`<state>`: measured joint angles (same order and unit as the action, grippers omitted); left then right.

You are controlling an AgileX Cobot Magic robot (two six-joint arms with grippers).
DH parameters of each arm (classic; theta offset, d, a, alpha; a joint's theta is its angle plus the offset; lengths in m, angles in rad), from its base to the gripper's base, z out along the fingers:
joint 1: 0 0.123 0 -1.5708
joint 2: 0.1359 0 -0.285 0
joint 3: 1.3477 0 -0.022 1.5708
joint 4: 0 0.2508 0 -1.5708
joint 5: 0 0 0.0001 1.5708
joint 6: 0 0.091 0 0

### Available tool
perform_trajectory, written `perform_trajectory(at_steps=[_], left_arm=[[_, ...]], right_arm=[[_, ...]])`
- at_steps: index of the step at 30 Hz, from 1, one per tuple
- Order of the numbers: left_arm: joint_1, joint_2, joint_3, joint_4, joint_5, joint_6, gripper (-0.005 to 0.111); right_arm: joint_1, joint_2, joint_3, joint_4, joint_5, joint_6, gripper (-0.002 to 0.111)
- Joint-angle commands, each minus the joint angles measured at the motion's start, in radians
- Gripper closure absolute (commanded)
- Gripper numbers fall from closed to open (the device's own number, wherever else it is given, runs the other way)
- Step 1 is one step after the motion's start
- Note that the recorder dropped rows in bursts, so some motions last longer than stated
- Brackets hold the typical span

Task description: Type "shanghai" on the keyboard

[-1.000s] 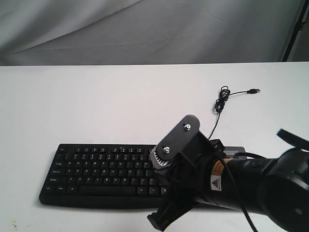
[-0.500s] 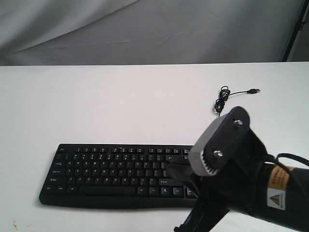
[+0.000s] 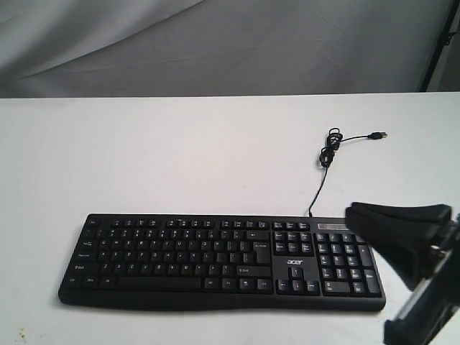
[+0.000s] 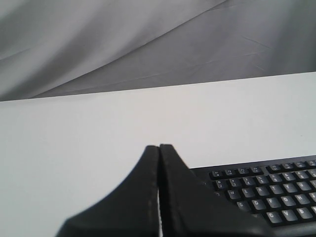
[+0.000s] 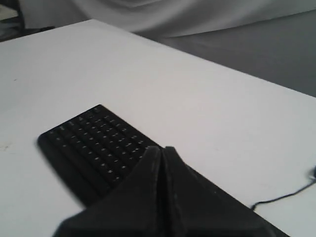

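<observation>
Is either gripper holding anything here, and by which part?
Nothing: the left gripper and right gripper both show jaws shut, with nothing between them.

White table [image 3: 180, 158]: black keyboard [image 3: 215, 262] lying flat, thin cable [image 3: 328, 151] coiled beside it.

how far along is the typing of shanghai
Done: cannot tell, since no screen shows what was typed. In hand: no key is being pressed. The right tool, shut, has pulled back from the letter keys of the keyboard to its number-pad end. The left tool, shut, hangs short of the keys. Left: any letters not yet struck, though how many is unknown.
</observation>
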<state>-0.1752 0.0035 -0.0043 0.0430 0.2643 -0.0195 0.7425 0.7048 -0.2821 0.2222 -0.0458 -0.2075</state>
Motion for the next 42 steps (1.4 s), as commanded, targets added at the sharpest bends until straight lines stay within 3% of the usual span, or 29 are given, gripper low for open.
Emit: perform_trajectory(at_steps=[1, 15, 27, 33, 42], left_arm=[[-0.004, -0.003, 0.004, 0.001, -0.005, -0.003, 0.107], [-0.004, -0.003, 0.004, 0.001, -0.005, -0.003, 0.107], [-0.004, -0.003, 0.004, 0.001, -0.005, -0.003, 0.107], [-0.004, -0.003, 0.004, 0.001, -0.005, -0.003, 0.107], [-0.004, -0.003, 0.004, 0.001, -0.005, -0.003, 0.107]], right_arm=[[-0.099, -0.157, 0.087, 0.003, 0.008, 0.004, 0.108], [-0.322, -0.636, 0.282, -0.062, 0.015, 0.004, 0.108], [-0.324, -0.705, 0.282, -0.15, 0.157, 0.004, 0.108], [-0.324, -0.705, 0.282, -0.171, 0.324, 0.006, 0.108], [-0.324, -0.705, 0.282, -0.171, 0.32, 0.006, 0.108]])
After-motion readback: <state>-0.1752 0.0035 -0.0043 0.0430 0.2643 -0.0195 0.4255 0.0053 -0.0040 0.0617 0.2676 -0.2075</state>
